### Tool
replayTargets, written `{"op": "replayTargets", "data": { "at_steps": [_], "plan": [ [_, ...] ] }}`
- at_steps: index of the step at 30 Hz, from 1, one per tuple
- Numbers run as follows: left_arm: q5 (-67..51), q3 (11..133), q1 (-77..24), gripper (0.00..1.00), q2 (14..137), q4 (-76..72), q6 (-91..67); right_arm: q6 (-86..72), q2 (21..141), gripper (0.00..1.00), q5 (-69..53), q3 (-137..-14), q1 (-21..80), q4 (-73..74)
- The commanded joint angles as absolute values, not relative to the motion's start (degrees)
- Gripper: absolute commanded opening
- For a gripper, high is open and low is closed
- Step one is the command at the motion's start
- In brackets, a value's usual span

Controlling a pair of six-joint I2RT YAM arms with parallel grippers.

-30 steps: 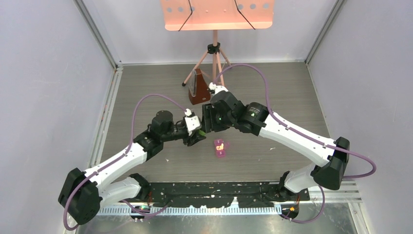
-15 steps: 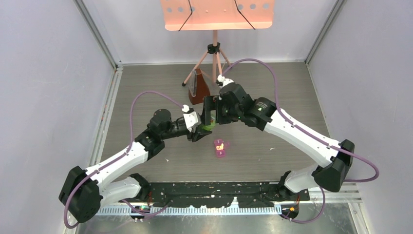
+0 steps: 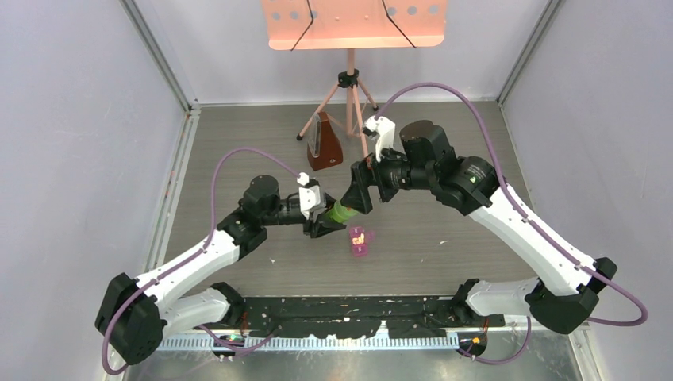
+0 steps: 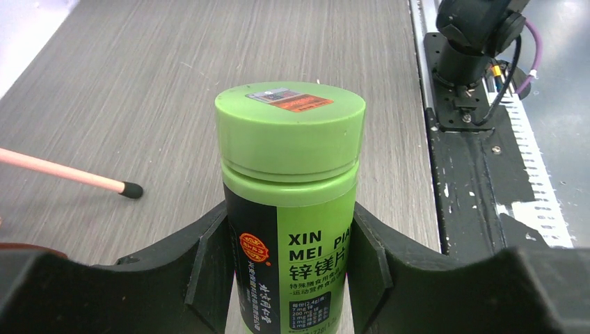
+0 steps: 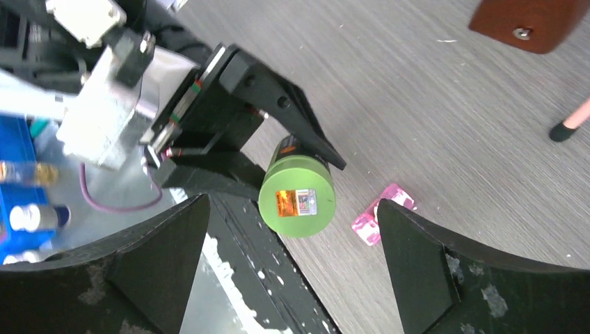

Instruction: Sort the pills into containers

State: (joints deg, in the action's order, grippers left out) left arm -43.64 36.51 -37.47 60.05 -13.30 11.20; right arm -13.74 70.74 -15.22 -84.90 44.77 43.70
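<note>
Bottle [image 4: 289,209], one; pink pill box [image 3: 359,239], one

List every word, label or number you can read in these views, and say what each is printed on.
"XIN MEI PIA": label of the green bottle, cut off where the label curves away.
"锌镁片": same label, the line below; the last character is partly turned away.
Small print beneath, and characters under the red logo: too small to read.
Sticker on the lid: blurred.
</note>
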Motion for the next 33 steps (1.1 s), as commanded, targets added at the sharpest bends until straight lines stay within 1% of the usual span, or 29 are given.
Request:
{"op": "replayTargets", "data": {
  "at_steps": [1, 4, 7, 10, 12, 13, 14, 15, 16, 17, 18, 20, 24, 25, 26, 28, 30, 31, 33],
  "plan": [
    [-48.1, 39.77, -37.08, 0.0, 58.33, -12.37, 12.64, -0.68, 71.72, 0.98, -27.96, -87.63, 45.6, 49.05],
    [-50.83, 40.67, -37.0, 0.0, 58.68, -11.13, 12.7, 5.77, 73.92, 0.99, -26.04, -90.52, 47.5, 54.64],
    [-52.54, 41.28, -36.89, 0.0, 59.03, -10.32, 12.66, 7.03, 75.96, 0.99, -20.67, -92.53, 48.59, 56.69],
    [-53.01, 41.54, -36.91, 0.0, 59.18, -10.24, 12.59, 7.24, 77.65, 0.97, -18.99, -92.79, 48.94, 57.15],
    [-53.09, 41.99, -36.79, 0.0, 59.65, -10.49, 12.26, 6.67, 78.22, 0.9, -18.53, -92.67, 48.95, 57.01],
    [-53.09, 42.2, -36.77, 0.0, 59.88, -10.79, 11.96, 6.32, 78.48, 0.81, -18.48, -93.0, 48.95, 57.11],
    [-53.04, 42.33, -36.82, 0.0, 60.11, -11.07, 11.76, 5.38, 79.3, 0.69, -18.42, -93.34, 48.95, 57.5],
    [-52.89, 42.44, -36.78, 0.0, 60.3, -11.49, 11.57, 4.89, 80.01, 0.63, -18.56, -94.02, 48.95, 57.62],
    [-52.66, 42.52, -36.8, 0.0, 60.42, -11.9, 11.28, 3.75, 80.35, 0.54, -18.53, -94.41, 48.96, 57.69],
    [-52.22, 42.47, -36.81, 0.0, 60.46, -12.4, 11.06, 1.95, 80.8, 0.5, -18.27, -94.4, 48.96, 57.2],
    [-51.55, 42.39, -36.82, 0.0, 60.47, -12.94, 10.82, 1.02, 80.92, 0.44, -17.58, -94.09, 48.96, 56.86],
    [-49.82, 42.07, -36.78, 0.0, 60.51, -14.06, 10.59, -3.18, 81.15, 0.37, -15.83, -92.72, 49.03, 55.48],
    [-44.53, 40.85, -36.77, 0.0, 60.51, -17.27, 10.22, -16.68, 80.46, 0.34, -9.95, -87.78, 49.13, 50.65],
    [-42.94, 40.46, -36.8, 0.0, 60.49, -18.29, 10.02, -22.25, 80.23, 0.34, -8.71, -87.13, 49.13, 49.27],
    [-41.6, 39.97, -36.77, 0.0, 60.45, -19.49, 9.76, -24.84, 80.15, 0.27, -6.55, -85.68, 49.28, 48.76],
    [-39.08, 39.05, -36.75, 0.0, 60.49, -21.75, 9.16, -32.02, 80.22, 0.19, -3.94, -83.57, 49.79, 47.24],
    [-38.46, 38.77, -36.82, 0.0, 60.63, -22.58, 9.26, -39.08, 80.39, 0.17, -1.16, -81.41, 51.04, 44.61],
    [-37.89, 38.7, -36.78, 0.0, 60.8, -22.65, 9.31, -40.55, 80.54, 0.17, 2.39, -80.64, 52.0, 43.74],
    [-36.66, 38.2, -36.84, 0.0, 60.97, -23.27, 9.52, -44.64, 81.29, 0.17, 4.63, -79.72, 52.75, 41.92]
  ]
}}
